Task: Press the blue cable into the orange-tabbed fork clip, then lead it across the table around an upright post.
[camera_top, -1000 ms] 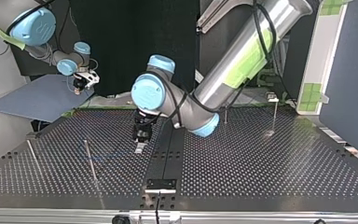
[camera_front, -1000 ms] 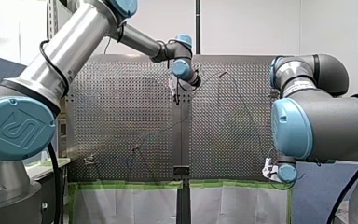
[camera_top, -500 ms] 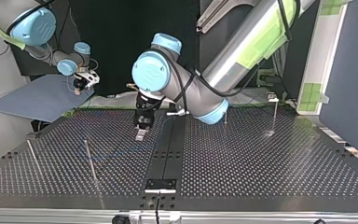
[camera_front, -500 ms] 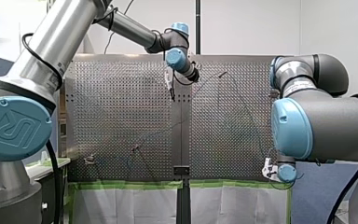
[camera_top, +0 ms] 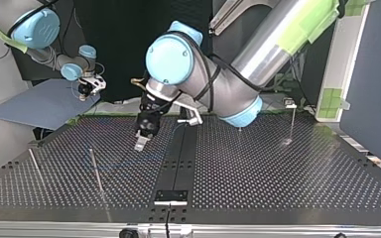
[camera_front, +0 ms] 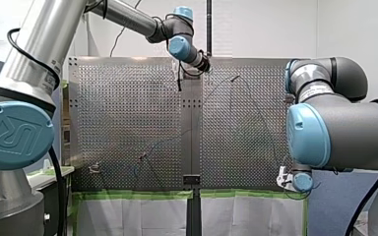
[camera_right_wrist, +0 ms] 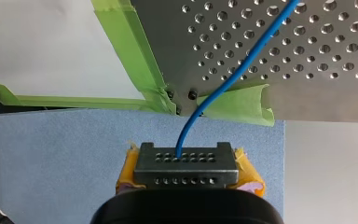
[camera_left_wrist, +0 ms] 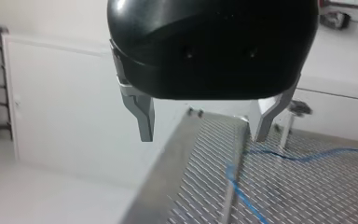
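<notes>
The blue cable [camera_right_wrist: 242, 65] runs from the table's taped corner down into my right gripper [camera_right_wrist: 186, 161]. Its yellow-padded fingers [camera_right_wrist: 249, 179] are shut on the cable, off the table over a blue mat. In the top view that gripper [camera_top: 84, 94] hangs at the far left. My left gripper [camera_left_wrist: 205, 135] stands open with nothing between its metal fingers, above the plate, and the cable [camera_left_wrist: 242, 196] lies ahead of it. The top view shows it [camera_top: 141, 144] tilted over the table's middle left. A small clip with a reddish tab [camera_front: 141, 157] sits near the front view's lower middle.
Thin upright posts stand on the perforated table at the top view's left [camera_top: 95, 168], far left [camera_top: 35, 166] and right [camera_top: 292, 121]. A dark strip [camera_top: 178, 158] runs down the table's middle. Green tape [camera_right_wrist: 135, 51] lines the edge by my right gripper.
My left arm has risen and swung its gripper toward the table's far edge in the front view, slightly leftward in the top view. My right arm has not moved.
</notes>
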Tool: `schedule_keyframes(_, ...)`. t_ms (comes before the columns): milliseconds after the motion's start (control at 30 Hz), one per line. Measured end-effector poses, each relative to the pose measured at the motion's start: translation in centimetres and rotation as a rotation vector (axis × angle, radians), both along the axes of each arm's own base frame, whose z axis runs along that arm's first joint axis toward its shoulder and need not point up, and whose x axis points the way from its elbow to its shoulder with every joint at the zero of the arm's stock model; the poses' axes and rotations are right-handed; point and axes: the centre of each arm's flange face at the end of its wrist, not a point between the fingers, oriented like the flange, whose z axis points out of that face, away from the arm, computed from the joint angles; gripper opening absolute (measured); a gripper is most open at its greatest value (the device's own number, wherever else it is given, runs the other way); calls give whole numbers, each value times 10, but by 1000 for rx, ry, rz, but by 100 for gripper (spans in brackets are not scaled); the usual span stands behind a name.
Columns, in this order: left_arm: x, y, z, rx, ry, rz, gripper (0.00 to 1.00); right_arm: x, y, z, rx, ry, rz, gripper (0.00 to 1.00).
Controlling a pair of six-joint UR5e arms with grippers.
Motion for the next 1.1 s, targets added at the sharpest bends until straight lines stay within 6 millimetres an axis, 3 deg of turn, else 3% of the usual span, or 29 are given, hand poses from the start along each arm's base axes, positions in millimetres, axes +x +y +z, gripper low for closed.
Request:
schedule_keyframes(267,2,-10,28,-26,-34,-66,100,0,0,0,0,0,0,0)
schedule_keyframes(800,-2,-62,5,54,22,-187,100,0,0,0,1,0,1,0)
schedule_keyframes(1100,10,-68,27,28,-15,-185,100,1,-1,1,-1,0,1,0)
